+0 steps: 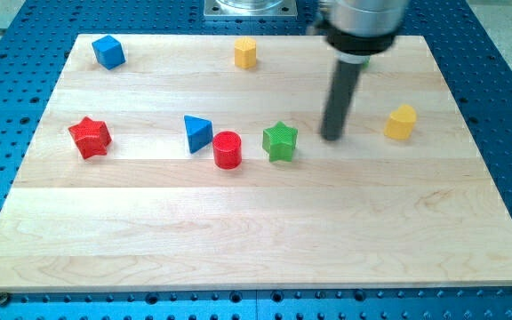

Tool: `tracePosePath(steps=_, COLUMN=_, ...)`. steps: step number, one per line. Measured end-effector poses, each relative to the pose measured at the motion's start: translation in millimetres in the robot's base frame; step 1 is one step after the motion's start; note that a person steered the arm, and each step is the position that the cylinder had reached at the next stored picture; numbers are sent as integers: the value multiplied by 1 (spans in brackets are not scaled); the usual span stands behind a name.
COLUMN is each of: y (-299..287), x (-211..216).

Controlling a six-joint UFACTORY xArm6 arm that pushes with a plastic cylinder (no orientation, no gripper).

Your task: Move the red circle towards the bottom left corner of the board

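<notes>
The red circle (227, 149), a short red cylinder, stands near the middle of the wooden board (256, 240). A blue triangle (197, 133) is just to its upper left, close beside it. A green star (280, 141) lies to its right. My tip (332, 137) is down on the board to the right of the green star, well to the right of the red circle and touching no block.
A red star (90, 137) lies at the view's left. A blue cube (108, 52) sits at the top left. A yellow hexagon block (245, 53) sits at the top middle. Another yellow block (401, 123) is at the right. Blue perforated table surrounds the board.
</notes>
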State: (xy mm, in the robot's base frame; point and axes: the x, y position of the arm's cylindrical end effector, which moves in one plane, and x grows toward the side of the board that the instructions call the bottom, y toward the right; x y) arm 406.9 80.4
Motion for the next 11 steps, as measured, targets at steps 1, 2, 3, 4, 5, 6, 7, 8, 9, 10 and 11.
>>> tracePosePath(steps=1, y=-32, x=-17)
tracePosePath(steps=2, y=-35, x=-19)
tracePosePath(steps=3, y=-38, x=-19)
tracePosePath(steps=4, y=-63, x=-19)
tracePosePath(steps=5, y=-54, x=-19)
tracePosePath(steps=6, y=-16, x=-21)
tracePosePath(steps=7, y=-16, x=-21)
tracePosePath(steps=8, y=-50, x=-27)
tracePosePath(steps=9, y=-106, x=27)
tracePosePath(steps=10, y=-115, x=79)
tracePosePath(steps=11, y=-195, x=110)
